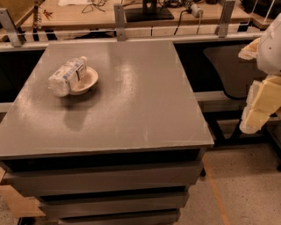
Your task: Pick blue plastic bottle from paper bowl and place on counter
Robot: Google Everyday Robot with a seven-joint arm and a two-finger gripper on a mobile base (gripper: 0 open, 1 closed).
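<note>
Bottle in bowl, far-left of table; claw off to the right, well apart.

The bottle (66, 77) lies on its side across the bowl (90, 80), white cap pointing to the far right, its base jutting over the bowl's near-left rim (label white and blue, body crinkled). The bowl sits on the far-left part of the grey table (131, 110). The claw (254, 112) hangs at the right edge of the view, beyond the table's right side and above the speckled floor (246, 189), with most of the tabletop between it and the bottle. Nothing is in it that I can see; it is wide open. Drawers (105, 178) below the tabletop; a wooden desk (66, 17) with cables (92, 6) stands behind.
</note>
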